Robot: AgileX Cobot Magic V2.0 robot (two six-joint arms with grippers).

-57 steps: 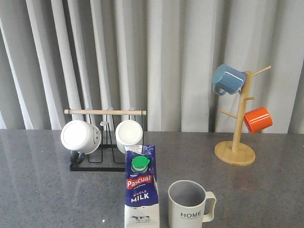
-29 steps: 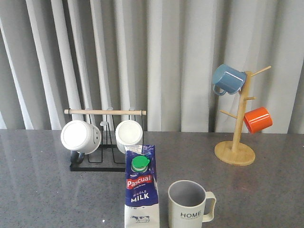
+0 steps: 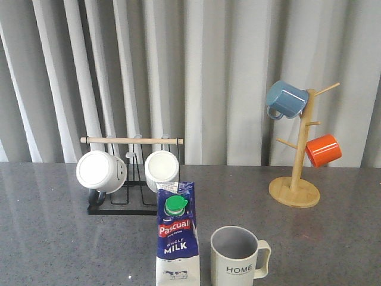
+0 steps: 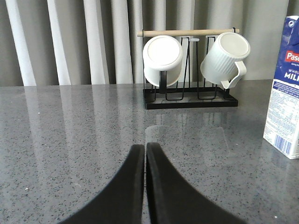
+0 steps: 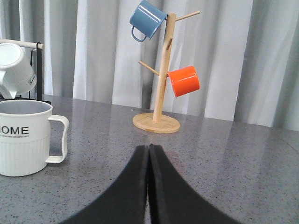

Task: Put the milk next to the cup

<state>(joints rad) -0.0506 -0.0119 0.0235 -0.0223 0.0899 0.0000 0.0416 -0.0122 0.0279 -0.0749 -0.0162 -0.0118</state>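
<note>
The milk carton point(image 3: 177, 238), dark blue with a red "Pascual" band, green cap and white base, stands upright at the table's front centre. Just right of it, a small gap apart, stands the pale grey "HOME" cup point(image 3: 237, 257), handle to the right. The carton's edge also shows in the left wrist view point(image 4: 284, 88); the cup shows in the right wrist view point(image 5: 24, 136). My left gripper point(image 4: 145, 148) is shut and empty, low over bare table, left of the carton. My right gripper point(image 5: 149, 149) is shut and empty, right of the cup. Neither gripper appears in the front view.
A black wire rack point(image 3: 122, 205) with a wooden bar holds two white ribbed mugs point(image 3: 100, 171) behind the carton. A wooden mug tree point(image 3: 294, 190) at the back right carries a blue mug point(image 3: 285, 99) and an orange mug point(image 3: 323, 150). Grey curtains hang behind.
</note>
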